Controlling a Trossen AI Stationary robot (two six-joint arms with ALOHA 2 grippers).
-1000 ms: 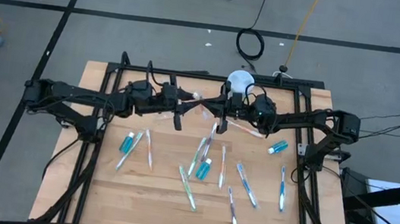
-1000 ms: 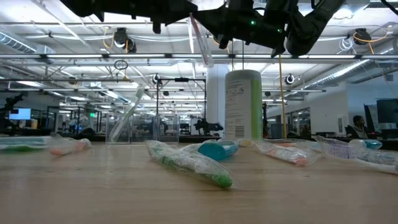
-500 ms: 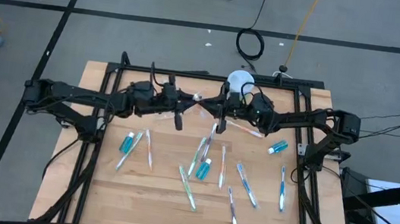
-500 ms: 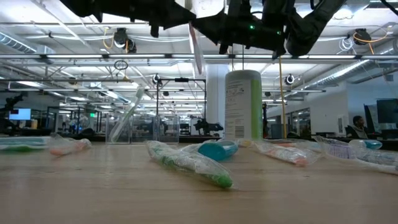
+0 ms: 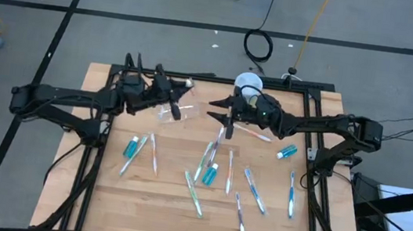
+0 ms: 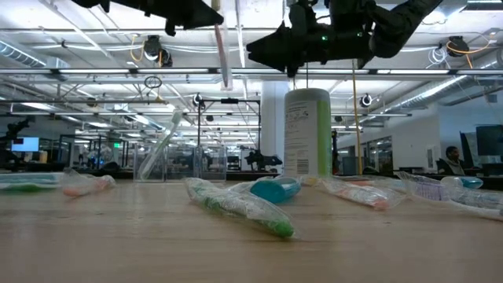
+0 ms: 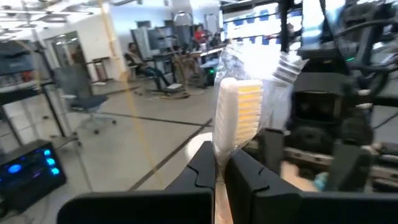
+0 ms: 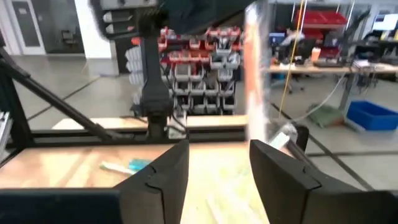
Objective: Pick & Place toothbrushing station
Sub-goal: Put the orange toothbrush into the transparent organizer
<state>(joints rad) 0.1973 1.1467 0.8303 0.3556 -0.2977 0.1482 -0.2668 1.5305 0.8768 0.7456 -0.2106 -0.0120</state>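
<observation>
The counter point(image 5: 140, 202) carries a scatter of wrapped brushes point(image 5: 194, 193) and small teal tubes point(image 5: 132, 147) across its middle; at its far edge stands a canister point(image 6: 306, 132) with a white lid, beside the right arm; the low view also shows a clear cup point(image 6: 156, 161) far back on the left, which the high view does not make plain.

Both arms hang above the far half of the counter, well apart; the left tool point(image 5: 169, 105) is closed on a wrapped brush point(image 7: 237, 115), lifted clear of the counter; its wrist view shows the two dark fingers point(image 7: 202, 169) pinching the handle just under the pale yellow bristles, the wrapper standing up behind them; the low view shows that brush hanging thin and nearly upright below the tool.

The right tool point(image 5: 222, 114) stands open and holds nothing; its wrist view shows a wide gap between its fingers point(image 8: 168, 177), with a blurred brush and the counter behind.
</observation>
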